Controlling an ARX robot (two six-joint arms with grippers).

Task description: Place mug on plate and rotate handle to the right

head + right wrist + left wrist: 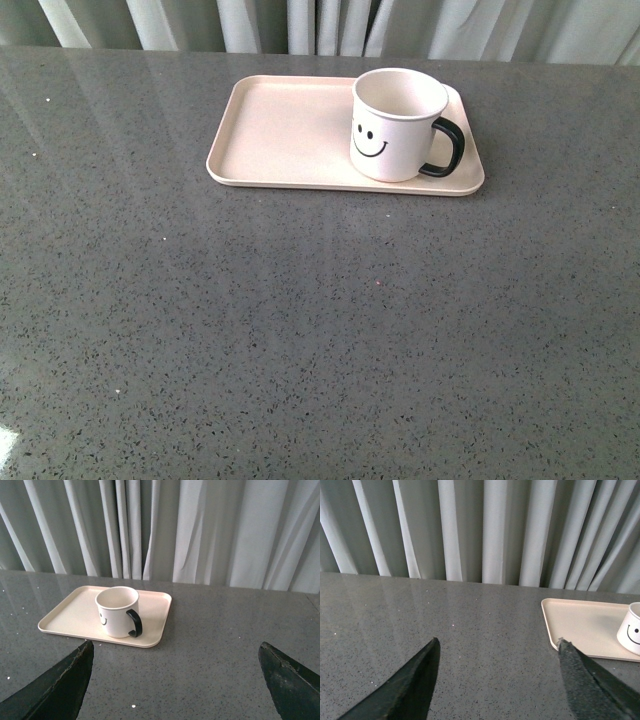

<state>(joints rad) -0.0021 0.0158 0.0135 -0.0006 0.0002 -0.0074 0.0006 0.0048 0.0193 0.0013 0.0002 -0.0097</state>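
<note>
The white mug (396,122) with a black smiley face stands upright on the right end of the pale pink plate (285,135). Its black handle (446,148) points to the right in the front view. Neither arm shows in the front view. My left gripper (497,647) is open over bare table, with the plate (580,625) and the mug's edge (631,635) off beside one fingertip. My right gripper (175,652) is open with nothing between its fingers, held back from the mug (117,611) and the plate (75,615).
A speckled dark grey table (300,330) spreads wide in front of the plate. Pale curtains (320,25) hang along the table's far edge.
</note>
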